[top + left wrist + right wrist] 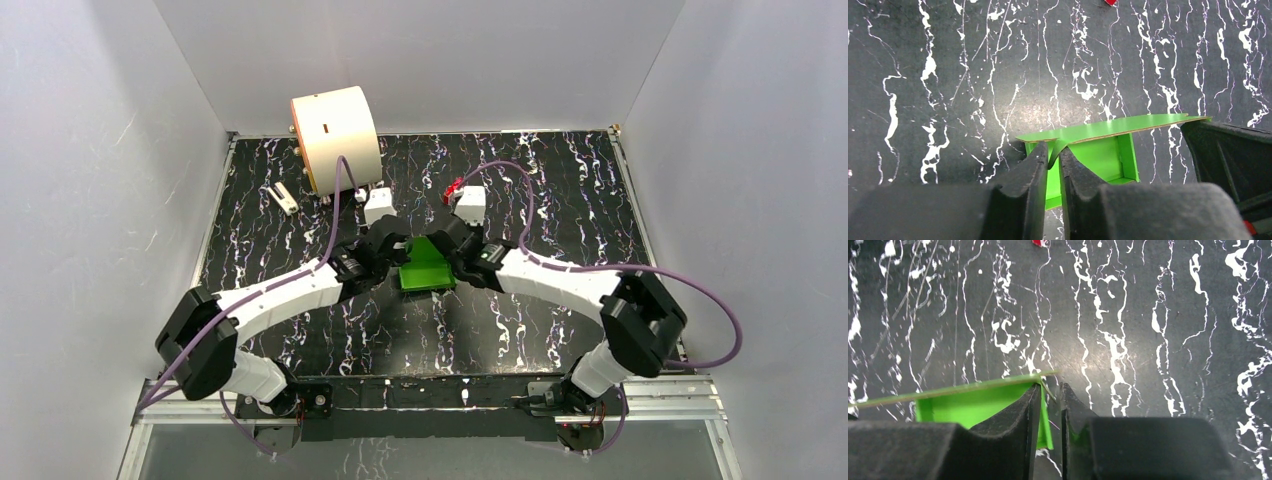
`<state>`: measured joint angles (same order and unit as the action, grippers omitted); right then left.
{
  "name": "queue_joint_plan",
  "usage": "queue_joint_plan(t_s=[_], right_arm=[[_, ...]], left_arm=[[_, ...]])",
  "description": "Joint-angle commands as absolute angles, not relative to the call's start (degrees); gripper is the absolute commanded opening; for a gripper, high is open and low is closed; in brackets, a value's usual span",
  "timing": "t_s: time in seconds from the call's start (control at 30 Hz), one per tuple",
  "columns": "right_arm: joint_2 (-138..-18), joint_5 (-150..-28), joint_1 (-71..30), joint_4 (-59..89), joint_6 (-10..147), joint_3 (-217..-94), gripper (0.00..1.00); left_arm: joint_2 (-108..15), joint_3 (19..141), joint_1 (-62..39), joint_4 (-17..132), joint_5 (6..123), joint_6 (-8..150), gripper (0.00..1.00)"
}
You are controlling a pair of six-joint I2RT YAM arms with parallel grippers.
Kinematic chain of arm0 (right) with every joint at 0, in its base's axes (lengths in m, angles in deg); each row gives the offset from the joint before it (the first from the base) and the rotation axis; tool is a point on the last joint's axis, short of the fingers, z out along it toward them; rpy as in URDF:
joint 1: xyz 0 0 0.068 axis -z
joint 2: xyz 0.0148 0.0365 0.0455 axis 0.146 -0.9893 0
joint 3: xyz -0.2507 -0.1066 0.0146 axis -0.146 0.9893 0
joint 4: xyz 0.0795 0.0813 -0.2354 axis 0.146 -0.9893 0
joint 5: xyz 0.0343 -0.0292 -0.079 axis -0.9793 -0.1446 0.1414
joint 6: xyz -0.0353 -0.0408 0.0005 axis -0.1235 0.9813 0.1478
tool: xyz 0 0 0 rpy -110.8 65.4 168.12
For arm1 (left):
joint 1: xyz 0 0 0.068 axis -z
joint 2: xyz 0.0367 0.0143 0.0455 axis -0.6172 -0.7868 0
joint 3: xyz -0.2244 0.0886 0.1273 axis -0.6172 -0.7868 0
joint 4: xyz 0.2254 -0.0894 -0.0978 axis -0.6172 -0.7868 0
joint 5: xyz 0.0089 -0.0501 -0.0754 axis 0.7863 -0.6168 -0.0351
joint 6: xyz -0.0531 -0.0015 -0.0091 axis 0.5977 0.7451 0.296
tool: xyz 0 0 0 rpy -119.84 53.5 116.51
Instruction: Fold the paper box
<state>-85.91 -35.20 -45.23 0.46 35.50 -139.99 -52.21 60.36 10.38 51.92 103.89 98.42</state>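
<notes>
1. Work surface: a black table (560,200) with white marble veining, enclosed by plain pale grey walls (430,60).
2. Task item: the bright green paper box (428,265), a creased card sheet partly raised into walls, lies at the centre of the table, directly between the fingertips of both arms.
3. Left gripper (1054,150): the fingers stand almost together. A curled green flap of the paper box (1103,155) drops into the narrow slot between them. It cannot be determined whether the pads press on the flap.
4. Beyond the left fingertips, a flat green panel spans rightward and reaches the black body of the right gripper (1228,150).
5. Right gripper (1050,387): the fingers are slightly parted. A green wall of the paper box (973,405) shows through the gap, beyond its left finger; a dark slit separates that wall from the other finger.
6. Other items: a small red block (452,187) sits on the table beyond both sets of fingertips. A large cream cylinder (335,135) stands far beyond and left of the left fingers.
</notes>
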Motion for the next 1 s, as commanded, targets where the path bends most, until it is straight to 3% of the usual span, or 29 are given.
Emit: queue_joint_plan(t_s=[0.0, 0.53, 0.73, 0.97], right_arm=[[-79.84, -40.22, -44.94, 11.45, 48.73, -134.95, 0.32], [-70.21, -71.02, -37.43, 12.60, 80.95, -130.39, 0.55], [-68.77, -89.70, -29.32, 14.05, 91.24, -127.09, 0.58], [-73.68, -100.38, -23.68, 18.46, 96.51, -126.74, 0.55]], left_arm=[[-47.61, 59.50, 9.97, 50.33, 105.16, 94.13, 0.17], [-37.99, 60.47, 2.79, 39.95, 90.16, 79.09, 0.47], [-41.83, 63.47, 2.21, 35.34, 83.53, 73.91, 0.54], [-46.81, 64.95, 1.79, 34.56, 80.32, 69.67, 0.58]])
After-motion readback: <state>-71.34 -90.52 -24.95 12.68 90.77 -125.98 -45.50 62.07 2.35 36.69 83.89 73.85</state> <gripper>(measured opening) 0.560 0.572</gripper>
